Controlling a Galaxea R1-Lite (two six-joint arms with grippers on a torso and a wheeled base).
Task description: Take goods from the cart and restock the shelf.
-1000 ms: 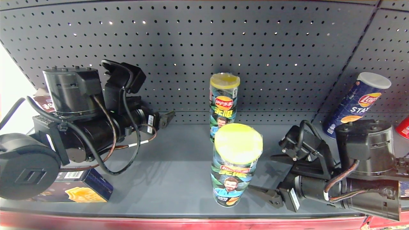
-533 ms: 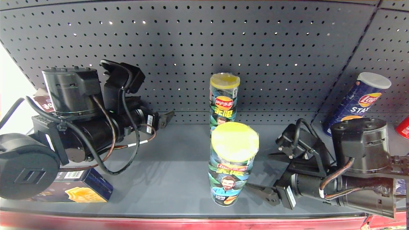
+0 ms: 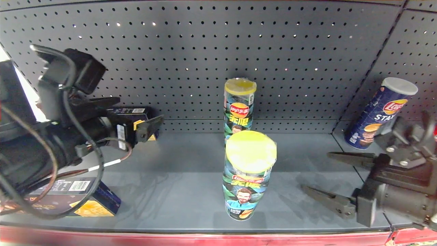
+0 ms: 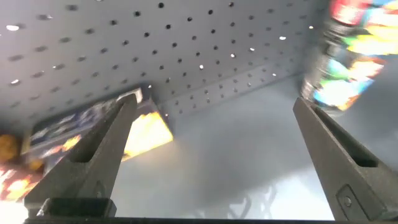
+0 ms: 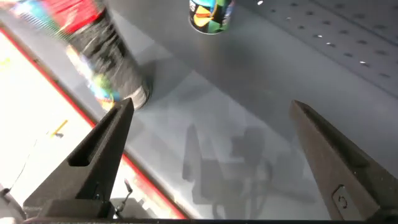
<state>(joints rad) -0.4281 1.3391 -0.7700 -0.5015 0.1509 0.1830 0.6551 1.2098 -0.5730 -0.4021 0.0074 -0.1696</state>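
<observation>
Standing before the bay, I find both arms over the shelf (image 3: 184, 177) with nothing in hand. The left gripper (image 3: 140, 108) is held up at the back left, jaws wide apart and empty. The right gripper (image 3: 314, 171) sits low over the deck to the right of the front can (image 3: 249, 177), near it but not touching, jaws likewise spread and empty. That can stands upright close to the red front lip (image 3: 205, 239), yellow lid on. A matching rear can (image 3: 239, 106) stands directly behind it, by the back panel (image 3: 218, 44).

Judgement: this placement is complete, and the step in hand is clearing the arms to fetch the next item. To do it well, the right arm should draw straight out, away from the front can, with the lower finger kept off its wall. A tall, narrow can so near the lip would likely tip at a light knock. The left arm should pull out without brushing the dark box (image 3: 128, 111) behind it.

Surface: the back panel is grey perforated sheet; the deck is flat grey. A blue can (image 3: 379, 112) stands in the right-hand bay. A second box (image 3: 95, 201) lies at the front left corner.
</observation>
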